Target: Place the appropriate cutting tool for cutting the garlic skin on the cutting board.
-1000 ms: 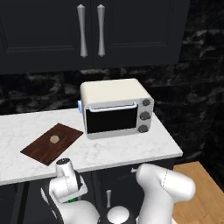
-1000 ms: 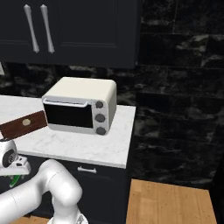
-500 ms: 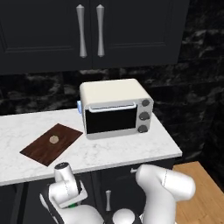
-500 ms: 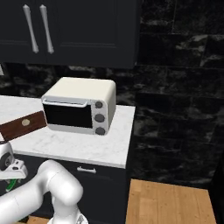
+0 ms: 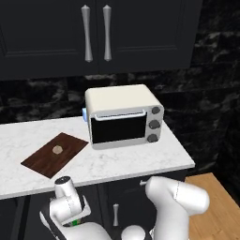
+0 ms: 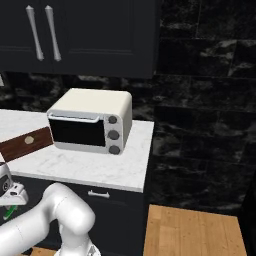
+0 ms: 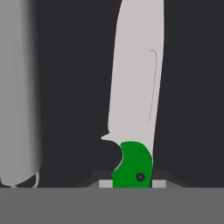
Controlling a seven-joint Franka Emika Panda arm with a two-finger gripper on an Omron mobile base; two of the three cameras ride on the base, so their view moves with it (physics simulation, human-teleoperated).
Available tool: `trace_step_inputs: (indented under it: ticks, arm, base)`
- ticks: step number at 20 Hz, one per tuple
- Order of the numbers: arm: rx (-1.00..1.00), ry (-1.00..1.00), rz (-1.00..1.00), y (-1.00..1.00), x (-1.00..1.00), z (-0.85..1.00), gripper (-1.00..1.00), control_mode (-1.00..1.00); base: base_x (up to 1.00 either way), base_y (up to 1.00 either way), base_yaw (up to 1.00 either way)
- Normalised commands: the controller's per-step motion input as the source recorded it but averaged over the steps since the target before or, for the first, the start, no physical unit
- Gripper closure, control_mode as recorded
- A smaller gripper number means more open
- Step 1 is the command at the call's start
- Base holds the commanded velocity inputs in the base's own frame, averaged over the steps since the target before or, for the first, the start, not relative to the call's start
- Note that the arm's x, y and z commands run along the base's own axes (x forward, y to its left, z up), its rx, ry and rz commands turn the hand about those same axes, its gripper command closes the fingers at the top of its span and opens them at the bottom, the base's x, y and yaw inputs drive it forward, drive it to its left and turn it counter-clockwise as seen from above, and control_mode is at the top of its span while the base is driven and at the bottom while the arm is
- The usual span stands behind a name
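The cutting tool [image 7: 133, 96], a knife with a green handle and a silver blade, shows against a dark background in the hand view. My gripper [image 7: 132, 183] is shut on its green handle. In the left base view my gripper [image 5: 70, 216] hangs low in front of the counter's edge, with a bit of green at its tip. It sits at the far left in the right base view [image 6: 9, 197]. The dark brown cutting board [image 5: 47, 159] [image 6: 17, 148] lies on the white counter, and the small tan garlic [image 5: 57, 149] [image 6: 29, 140] rests on it.
A cream toaster oven [image 5: 123, 123] [image 6: 92, 122] stands on the counter right of the board. Dark cabinets with silver handles [image 5: 96, 33] hang above. A blurred grey metal thing [image 7: 19, 96] lies left of the knife in the hand view. Wooden floor [image 6: 195, 232] lies to the right.
The jaws have closed on the knife's green handle. The hand has sunk slightly lower in front of the counter.
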Motion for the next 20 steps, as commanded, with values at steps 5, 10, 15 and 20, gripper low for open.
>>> trace_step_inputs:
  ticks: [5, 10, 15, 20]
  arm:
    - [0.02, 0.0, -0.05, 0.29, -0.49, -0.18, 1.0, -1.0]
    - [0.02, 0.0, -0.04, 0.32, -0.82, -0.15, 1.0, -1.0]
    - [0.02, 0.0, -0.04, 0.08, -0.41, 0.22, 1.0, -1.0]
    - [0.0, 0.0, -0.06, 0.01, -0.22, 0.66, 1.0, -1.0]
  base:
    - [0.0, 0.0, 0.0]
    - [0.0, 0.0, 0.0]
    - [0.0, 0.0, 0.0]
    - [0.0, 0.0, 0.0]
